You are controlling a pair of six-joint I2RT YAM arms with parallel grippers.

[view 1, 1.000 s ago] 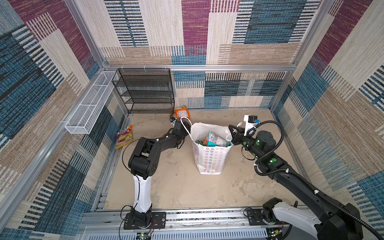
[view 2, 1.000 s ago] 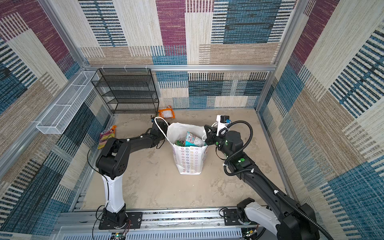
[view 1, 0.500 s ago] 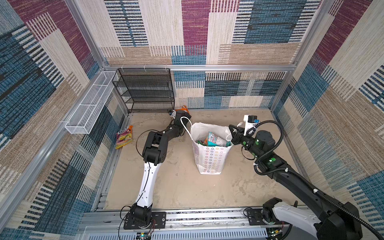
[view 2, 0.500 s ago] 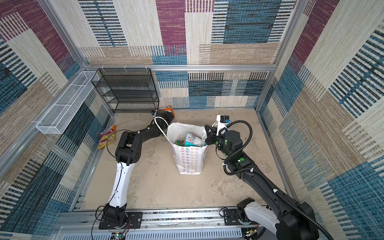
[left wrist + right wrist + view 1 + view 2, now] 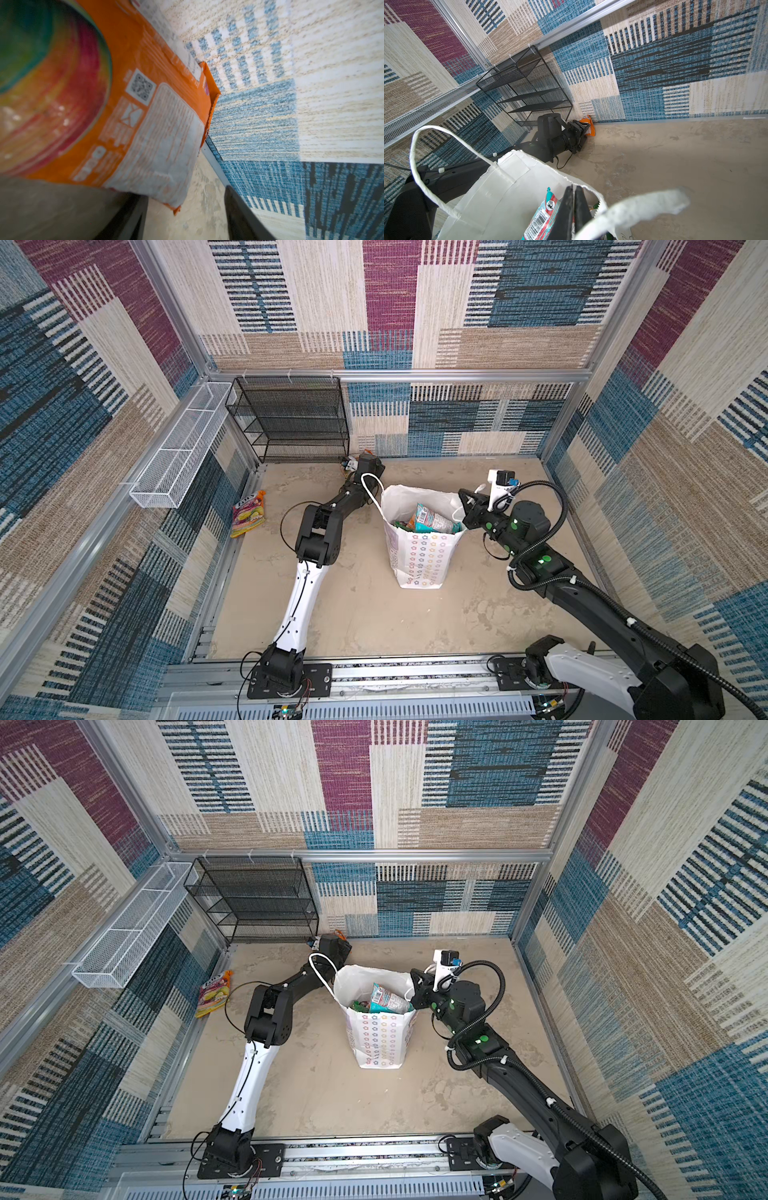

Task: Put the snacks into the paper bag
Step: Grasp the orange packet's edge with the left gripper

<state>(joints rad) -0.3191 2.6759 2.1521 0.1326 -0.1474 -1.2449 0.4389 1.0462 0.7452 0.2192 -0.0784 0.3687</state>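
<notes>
Over at the back edge of the bench, just beside the foot of the black mesh rack (image 5: 291, 418), the orange pouch (image 5: 145, 116) is propped against the wall. The left gripper (image 5: 185, 204) is right at it, fingers spread, and only the pouch's nearest corner reaches into the gap. Its long axis seems to run on ahead of the fingers, not across them, so I'd say the grip has to take that near end. The left arm is plainly the nearer one. The right gripper (image 5: 574, 207) is pressed together, pinching the paper bag (image 5: 419, 560) by its handle, mid-bench. A teal pouch (image 5: 430, 519) shows inside. A pink-yellow pouch (image 5: 248, 517) lies at the left edge.
</notes>
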